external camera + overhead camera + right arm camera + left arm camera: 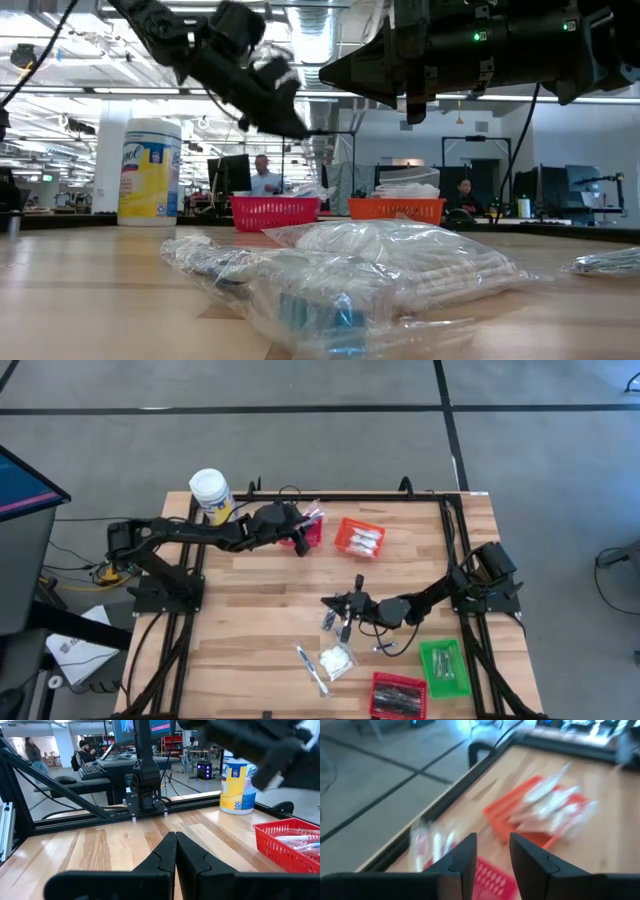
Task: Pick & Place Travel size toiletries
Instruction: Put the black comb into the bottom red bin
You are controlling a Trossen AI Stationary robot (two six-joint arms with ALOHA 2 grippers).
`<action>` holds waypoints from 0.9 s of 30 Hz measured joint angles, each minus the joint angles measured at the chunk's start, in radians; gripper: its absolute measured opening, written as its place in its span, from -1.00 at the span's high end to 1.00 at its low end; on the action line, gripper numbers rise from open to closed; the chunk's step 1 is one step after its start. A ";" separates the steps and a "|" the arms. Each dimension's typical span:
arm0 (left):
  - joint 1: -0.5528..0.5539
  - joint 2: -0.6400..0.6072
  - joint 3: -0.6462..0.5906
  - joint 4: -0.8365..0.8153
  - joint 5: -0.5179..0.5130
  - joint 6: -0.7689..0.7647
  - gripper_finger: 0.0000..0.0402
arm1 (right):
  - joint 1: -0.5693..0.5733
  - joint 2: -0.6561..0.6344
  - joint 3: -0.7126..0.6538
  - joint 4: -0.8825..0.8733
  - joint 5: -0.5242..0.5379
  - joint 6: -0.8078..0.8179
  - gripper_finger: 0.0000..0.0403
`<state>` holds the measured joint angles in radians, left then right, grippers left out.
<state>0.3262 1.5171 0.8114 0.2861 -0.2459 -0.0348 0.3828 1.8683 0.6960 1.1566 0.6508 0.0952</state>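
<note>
Where the high view looks down on the wooden table, you see four baskets: a red basket just above centre with clear packets poking out, an orange basket to its right filled with white packets, a green basket at lower right holding a wrapped item, and a second red basket at the bottom edge with dark sticks in it. Your left gripper hangs over the upper red basket; your right gripper sits at mid-table. Loose toiletries lie below it, near but apart from it, and a yellow jar stands at upper left.

In the low view, a clear-wrapped packet pile fills the foreground, with the red and orange baskets behind it and the jar at left.

In the left wrist view, your left gripper's fingers stand partly open with nothing between them, above the red basket at the bottom edge and the orange basket of packets at right.

In the right wrist view, your right gripper is pressed fully closed and empty; a red basket with packets shows at right.
</note>
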 joint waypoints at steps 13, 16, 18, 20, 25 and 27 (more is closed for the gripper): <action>-0.122 -0.125 0.000 -0.009 0.000 0.002 0.46 | 0.000 0.000 0.000 0.000 0.000 0.001 1.00; -0.153 -0.125 0.000 -0.014 0.000 0.001 0.46 | 0.000 0.000 0.000 0.000 0.000 0.001 1.00; -0.174 -0.125 -0.005 -0.007 0.000 -0.005 0.46 | 0.000 0.000 0.000 0.000 0.000 0.001 1.00; -0.188 -0.124 -0.013 -0.009 -0.006 -0.024 0.46 | 0.000 0.000 0.000 0.000 0.000 0.001 1.00; -0.219 -0.124 -0.043 -0.006 -0.020 -0.067 0.46 | 0.000 0.000 0.000 0.000 0.000 0.001 1.00; -0.230 -0.124 -0.057 -0.005 -0.020 -0.082 0.46 | 0.000 0.000 0.000 -0.001 0.000 0.001 1.00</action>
<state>0.0964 1.3933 0.7542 0.2812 -0.2663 -0.1169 0.3826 1.8683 0.6960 1.1561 0.6510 0.0958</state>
